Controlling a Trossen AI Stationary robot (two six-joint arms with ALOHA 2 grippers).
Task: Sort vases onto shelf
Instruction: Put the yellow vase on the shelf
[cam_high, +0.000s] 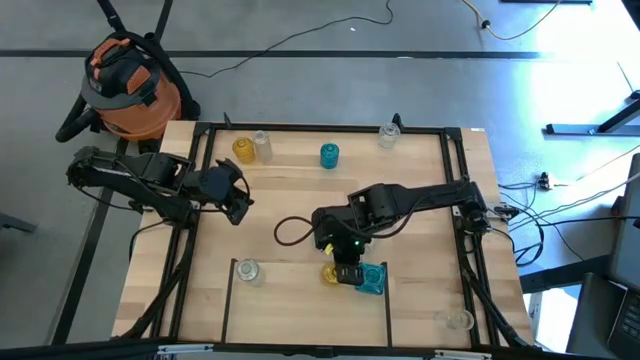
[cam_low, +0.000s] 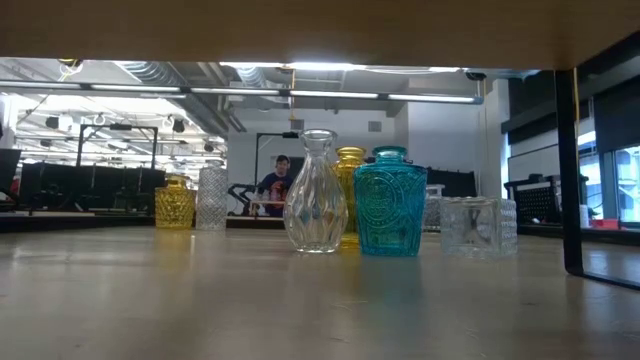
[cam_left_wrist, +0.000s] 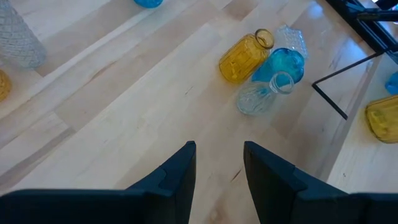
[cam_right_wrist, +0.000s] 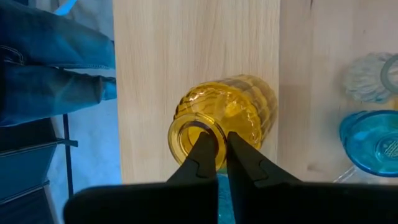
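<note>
While left pincer (cam_left_wrist: 217, 177) waits spread, right pincer (cam_right_wrist: 216, 152) seemingly pinches amber vase (cam_right_wrist: 233, 112) rim.

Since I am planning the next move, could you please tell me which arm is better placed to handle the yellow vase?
The right arm: its pincer is shut on the rim of the yellow vase. The left pincer hangs over bare table, holding nothing.

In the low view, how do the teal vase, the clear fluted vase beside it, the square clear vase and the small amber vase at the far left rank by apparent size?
1. Teal vase and clear fluted vase: about alike, no clear ranking.
2. Square clear vase.
3. Small amber vase, though it stands farther from the camera, so its true size is unsure.
</note>
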